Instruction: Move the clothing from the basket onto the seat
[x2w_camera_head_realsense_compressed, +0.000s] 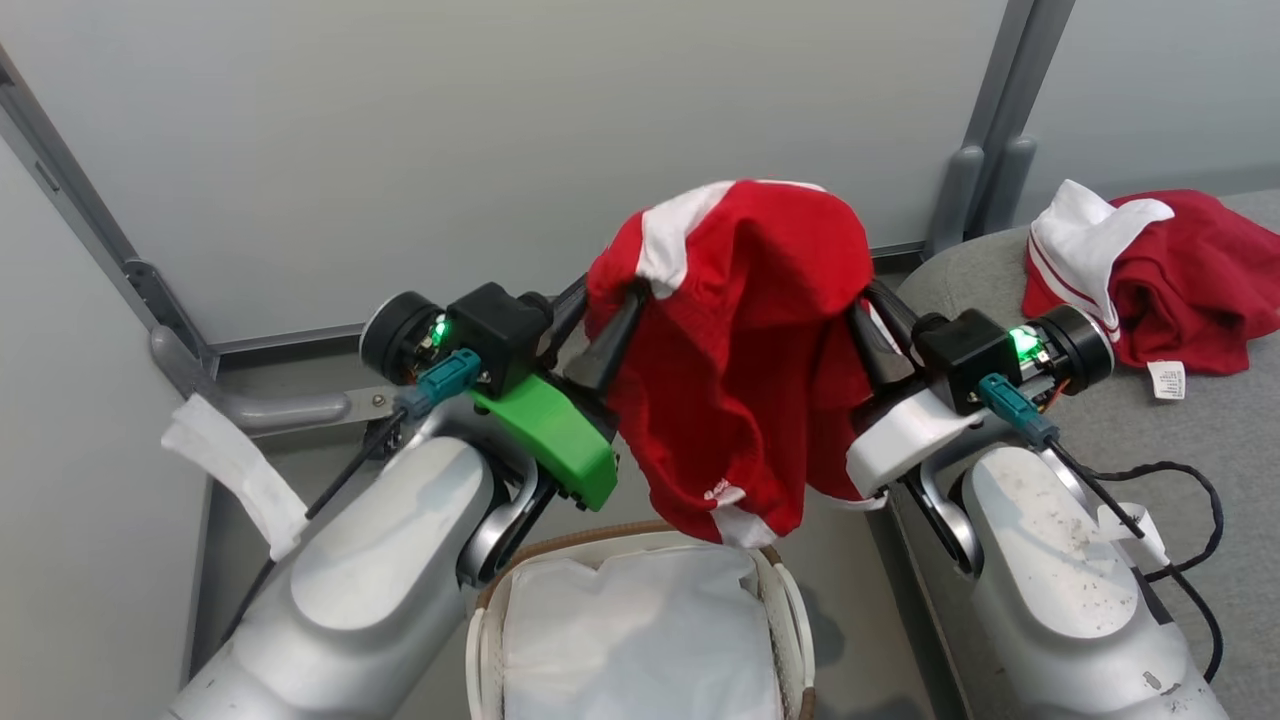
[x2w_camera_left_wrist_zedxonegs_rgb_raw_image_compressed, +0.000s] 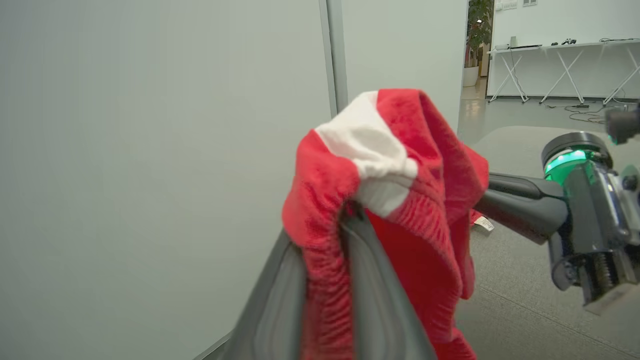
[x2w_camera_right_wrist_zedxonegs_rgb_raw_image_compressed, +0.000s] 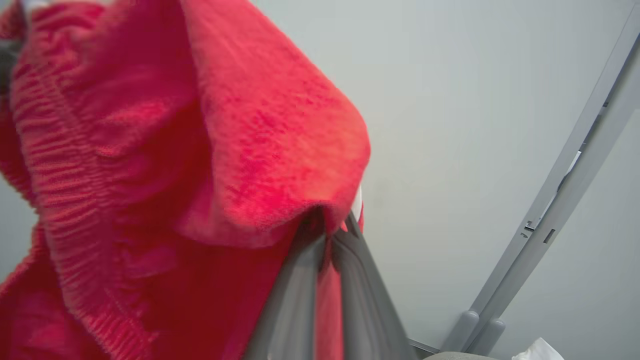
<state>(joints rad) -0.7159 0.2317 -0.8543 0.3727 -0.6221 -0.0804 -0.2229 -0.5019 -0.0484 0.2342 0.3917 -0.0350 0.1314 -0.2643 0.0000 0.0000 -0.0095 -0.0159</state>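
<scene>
A red garment (x2w_camera_head_realsense_compressed: 745, 370) with white panels hangs in the air between my two grippers, right above the basket (x2w_camera_head_realsense_compressed: 560, 552). My left gripper (x2w_camera_head_realsense_compressed: 622, 305) is opening at its elastic edge; the left wrist view shows red fabric (x2w_camera_left_wrist_zedxonegs_rgb_raw_image_compressed: 325, 280) still between the fingers (x2w_camera_left_wrist_zedxonegs_rgb_raw_image_compressed: 385, 305). My right gripper (x2w_camera_head_realsense_compressed: 862, 315) is shut on the other side, its fingers (x2w_camera_right_wrist_zedxonegs_rgb_raw_image_compressed: 295, 300) closed on a fold. Inside the basket I see the white lining (x2w_camera_head_realsense_compressed: 640, 640). Another red and white garment (x2w_camera_head_realsense_compressed: 1190, 280) lies on the grey seat (x2w_camera_head_realsense_compressed: 1150, 440) to the right.
Grey wall panels and a metal post (x2w_camera_head_realsense_compressed: 985, 150) stand close behind. The seat's rounded edge runs beside my right forearm, and a black cable (x2w_camera_head_realsense_compressed: 1190, 520) loops over the seat. A white strip (x2w_camera_head_realsense_compressed: 235, 475) hangs from my left arm's cable.
</scene>
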